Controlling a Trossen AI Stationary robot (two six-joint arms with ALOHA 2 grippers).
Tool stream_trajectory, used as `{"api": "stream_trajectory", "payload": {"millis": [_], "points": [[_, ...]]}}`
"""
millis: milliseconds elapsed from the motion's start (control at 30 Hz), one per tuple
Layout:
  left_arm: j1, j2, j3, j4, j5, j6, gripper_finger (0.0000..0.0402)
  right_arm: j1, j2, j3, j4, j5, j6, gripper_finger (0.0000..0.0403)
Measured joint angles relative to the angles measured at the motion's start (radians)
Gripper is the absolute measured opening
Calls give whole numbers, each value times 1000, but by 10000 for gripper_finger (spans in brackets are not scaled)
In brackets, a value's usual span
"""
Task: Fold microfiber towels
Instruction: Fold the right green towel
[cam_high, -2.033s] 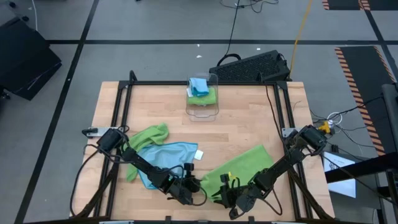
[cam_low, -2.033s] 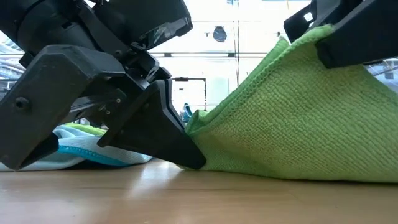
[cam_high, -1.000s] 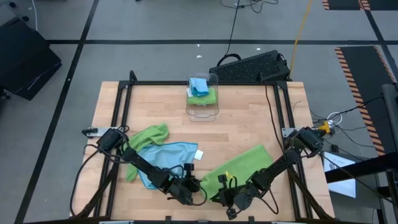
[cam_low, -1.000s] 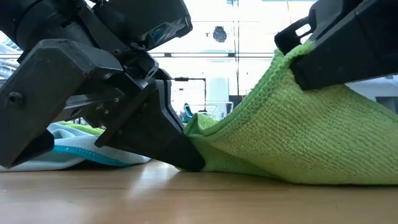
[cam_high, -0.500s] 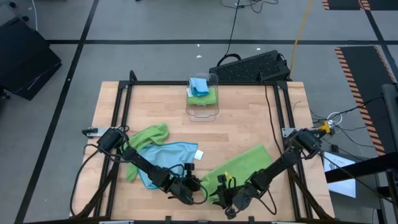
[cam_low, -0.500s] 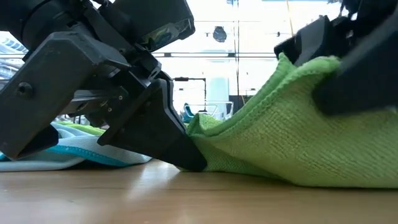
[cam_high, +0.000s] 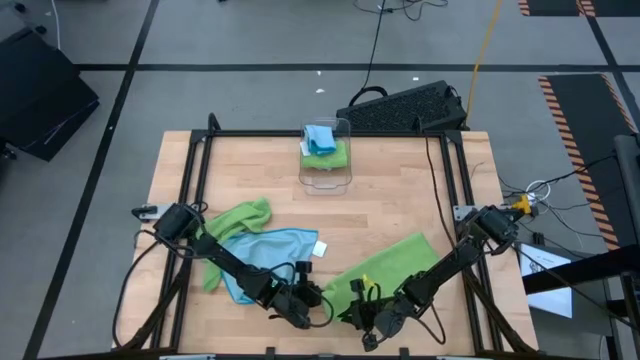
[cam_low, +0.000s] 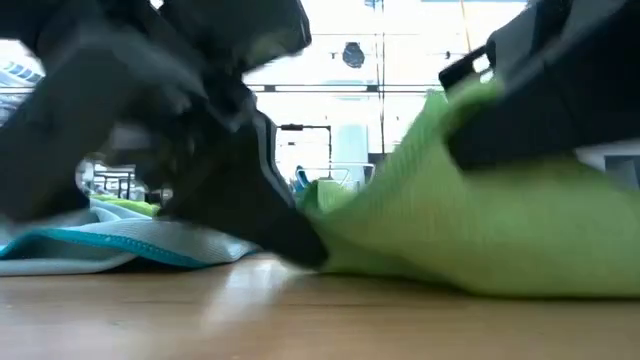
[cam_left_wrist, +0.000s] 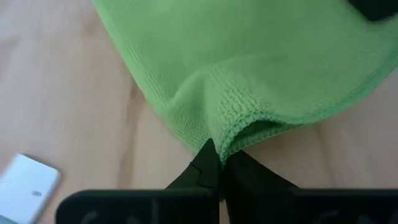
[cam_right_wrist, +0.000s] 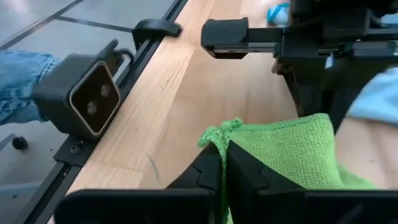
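Observation:
A lime green microfiber towel lies near the table's front edge, right of centre. Its near left end is raised between my two grippers. My left gripper is shut on the towel's low left edge. My right gripper is shut on a raised corner just to the right. A light blue towel and another green towel lie crumpled flat on the table behind my left arm. My left gripper pinches the green towel's hemmed edge between its two fingers, where the edge curls over. The fingers slant down from the table's left, and their ends reach the tabletop. That part of the towel rests on the wood. My right gripper pinches a corner of the green towel between its two fingertips. The corner is held above the table. From it the cloth slopes down slack to the wood and to my left gripper.
A clear plastic bin at the far middle holds folded blue and green cloths. A black frame rail runs around the table. A small white tag lies on the wood near my left gripper. Bare wood shows between the bin and the towels.
The raised corner in my right gripper has shifted a little toward my left gripper, and the cloth between them has sagged and bunched slightly. Both grippers stay low at the table's near edge.

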Motion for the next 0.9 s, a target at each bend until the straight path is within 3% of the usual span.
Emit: {"api": "stream_trajectory", "payload": {"millis": [233, 433, 700, 900], "points": [[-3, -185, 1, -139, -70, 2, 5, -21, -173, 0, -194, 163, -41, 3], [32, -395, 1, -173, -115, 58, 11, -87, -435, -31, -359, 277, -72, 2], [129, -586, 1, -152, -103, 99, 7, -202, -792, -125, -400, 228, -194, 2], [302, -612, 2, -104, 116, 224, 4, -385, -982, -196, -400, 61, -258, 2]]}}
